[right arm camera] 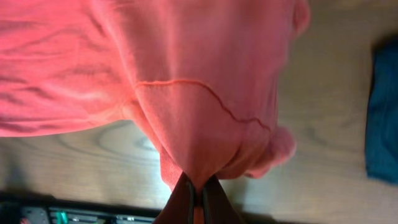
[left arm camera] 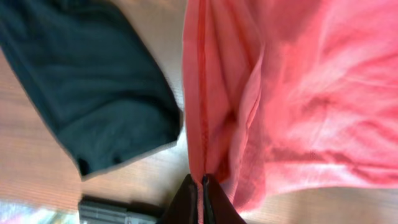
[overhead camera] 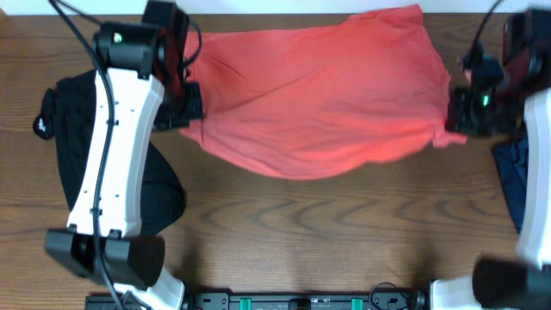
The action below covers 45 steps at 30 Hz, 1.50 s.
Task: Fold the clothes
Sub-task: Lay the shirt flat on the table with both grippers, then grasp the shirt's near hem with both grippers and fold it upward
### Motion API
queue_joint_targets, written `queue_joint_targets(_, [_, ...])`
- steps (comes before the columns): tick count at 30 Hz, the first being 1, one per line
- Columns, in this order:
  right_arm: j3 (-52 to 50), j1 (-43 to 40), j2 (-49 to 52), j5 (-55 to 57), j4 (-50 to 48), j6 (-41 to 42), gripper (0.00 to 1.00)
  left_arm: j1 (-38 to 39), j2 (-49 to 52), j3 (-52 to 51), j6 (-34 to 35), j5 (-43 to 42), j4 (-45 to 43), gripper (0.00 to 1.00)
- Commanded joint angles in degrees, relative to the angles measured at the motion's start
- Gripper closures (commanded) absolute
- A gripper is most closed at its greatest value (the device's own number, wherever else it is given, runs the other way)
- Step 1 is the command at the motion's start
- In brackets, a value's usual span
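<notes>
A coral-red shirt (overhead camera: 323, 86) is spread across the far middle of the wooden table. My left gripper (overhead camera: 191, 108) is shut on its left edge; in the left wrist view the jaws (left arm camera: 200, 182) pinch the hem seam of the red cloth (left arm camera: 292, 93). My right gripper (overhead camera: 456, 116) is shut on the shirt's right edge; in the right wrist view the jaws (right arm camera: 198, 186) pinch a bunched fold of the shirt (right arm camera: 186, 74). The cloth hangs slack between the two grippers.
A black garment (overhead camera: 65, 138) lies crumpled at the left under the left arm, also seen in the left wrist view (left arm camera: 93, 87). A dark blue garment (overhead camera: 515, 176) lies at the right edge, and in the right wrist view (right arm camera: 382, 118). Bare wood (overhead camera: 301, 232) lies in front.
</notes>
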<state>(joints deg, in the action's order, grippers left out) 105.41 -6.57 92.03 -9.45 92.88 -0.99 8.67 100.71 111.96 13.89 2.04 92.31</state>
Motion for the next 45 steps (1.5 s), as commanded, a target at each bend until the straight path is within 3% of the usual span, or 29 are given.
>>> queue_joint_targets(1, [-11.8,-0.9,-10.9,3.0,-3.3,4.8,0.99,-0.2,-6.9,-7.7,4.0,2.3,2.9,0.94])
queue_joint_targets(5, [-25.7,-2.8,-23.2,3.3,-7.1,6.8,0.99,-0.2,-18.3,-20.2,7.5,2.2,-2.4,0.94])
queue_joint_targets(9, [-33.3,-5.2,-29.7,3.8,-6.7,6.7,0.99,-0.2,-28.0,-31.2,9.5,2.2,-6.7,0.94])
queue_joint_targets(17, [-35.9,-5.8,-29.0,4.1,-8.9,6.1,0.99,-0.2,-37.4,-46.4,12.0,2.3,-14.7,0.94])
queue_joint_targets(22, [-35.9,-5.8,-23.7,3.7,-12.7,5.6,0.99,-0.2,-35.6,-51.5,11.9,3.6,-22.6,0.94])
queue_joint_targets(34, [-35.9,-5.8,-8.4,0.8,-22.4,4.7,0.99,-0.2,-22.8,-51.8,11.3,5.8,-39.9,0.94])
queue_joint_targets(45, [-35.9,-5.9,1.2,-0.2,-32.9,4.8,0.99,-0.3,-13.6,-51.8,11.3,9.1,-49.4,0.94])
